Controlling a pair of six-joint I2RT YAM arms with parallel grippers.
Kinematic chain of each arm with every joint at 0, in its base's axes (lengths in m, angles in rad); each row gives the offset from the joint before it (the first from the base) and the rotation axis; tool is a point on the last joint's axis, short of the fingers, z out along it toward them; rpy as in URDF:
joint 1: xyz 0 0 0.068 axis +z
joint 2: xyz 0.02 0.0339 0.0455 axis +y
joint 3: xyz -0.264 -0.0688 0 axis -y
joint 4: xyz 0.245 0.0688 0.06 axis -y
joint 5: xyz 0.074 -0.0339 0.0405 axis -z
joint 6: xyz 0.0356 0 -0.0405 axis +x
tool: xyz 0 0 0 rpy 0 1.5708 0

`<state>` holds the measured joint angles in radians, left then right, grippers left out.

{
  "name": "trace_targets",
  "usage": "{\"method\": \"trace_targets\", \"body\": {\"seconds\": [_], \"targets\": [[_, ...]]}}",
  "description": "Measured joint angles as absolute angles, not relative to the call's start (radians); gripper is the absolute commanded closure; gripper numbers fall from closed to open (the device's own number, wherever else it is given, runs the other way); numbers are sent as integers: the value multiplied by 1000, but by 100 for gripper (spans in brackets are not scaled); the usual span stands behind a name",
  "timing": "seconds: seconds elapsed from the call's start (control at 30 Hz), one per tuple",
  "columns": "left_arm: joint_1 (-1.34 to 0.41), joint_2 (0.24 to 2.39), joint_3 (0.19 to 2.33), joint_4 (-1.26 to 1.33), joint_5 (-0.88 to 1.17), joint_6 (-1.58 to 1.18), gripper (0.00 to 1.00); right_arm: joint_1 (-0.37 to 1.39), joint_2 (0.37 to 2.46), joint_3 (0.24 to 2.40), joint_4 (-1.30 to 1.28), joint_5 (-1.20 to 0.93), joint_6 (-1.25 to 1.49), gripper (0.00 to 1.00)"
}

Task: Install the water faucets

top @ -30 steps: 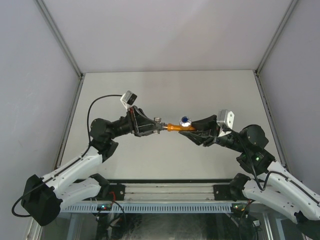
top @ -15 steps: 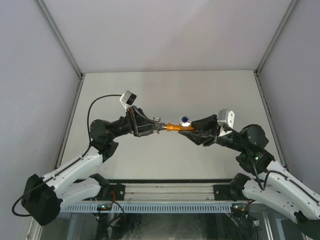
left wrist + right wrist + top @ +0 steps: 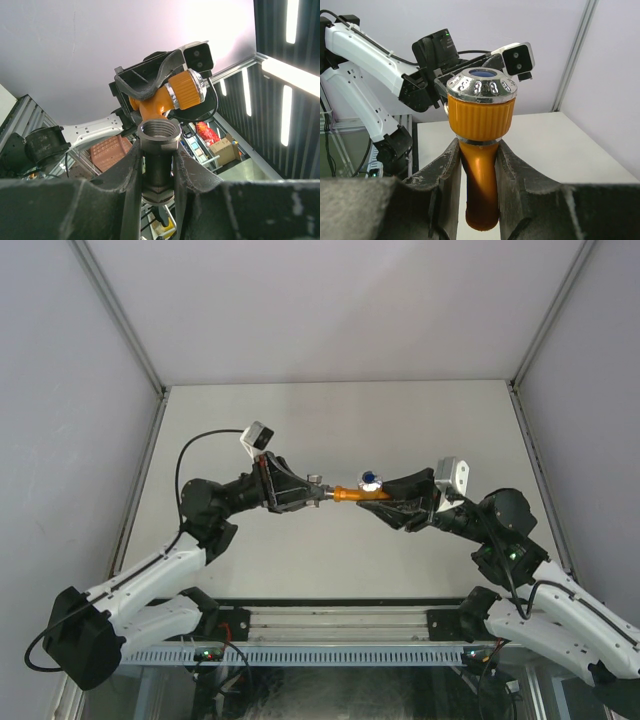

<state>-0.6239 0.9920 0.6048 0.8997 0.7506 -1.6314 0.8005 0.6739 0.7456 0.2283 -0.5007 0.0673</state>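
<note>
Two robot arms meet nose to nose over a grey table (image 3: 300,420), each carrying one half of a faucet. The left gripper (image 3: 318,494) is clamped tight on the fitting (image 3: 317,482), a short grey metal piece with a threaded open end. The left wrist view shows its two black fingers (image 3: 131,170) pressing the fitting's sides, the hollow mouth pointing up toward the wrist camera, crosswise to the fingers.

The right gripper (image 3: 378,502) is closed on the orange tap (image 3: 349,494). Its fingers (image 3: 445,172) pinch the tap's body just below a ribbed orange knob topped by a chrome cap with a blue centre.

From above, the tap lies roughly level between the two grippers, its narrow orange end pointing left at the fitting. That end and the fitting sit very close together. The overhead view is too small to show whether they touch or are joined.

In the left wrist view the tap's body sits just beyond the fitting, the knob angled up and to the right of that view. Both parts are near the middle of the table, the fitting just left of centre and the tap just right of it.
</note>
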Motion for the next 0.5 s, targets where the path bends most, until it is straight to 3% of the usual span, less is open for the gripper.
{"method": "trace_targets", "body": {"seconds": [0.5], "targets": [[-620, 995, 605, 900, 728, -1628, 100, 801, 726, 836, 120, -473, 129, 100]]}}
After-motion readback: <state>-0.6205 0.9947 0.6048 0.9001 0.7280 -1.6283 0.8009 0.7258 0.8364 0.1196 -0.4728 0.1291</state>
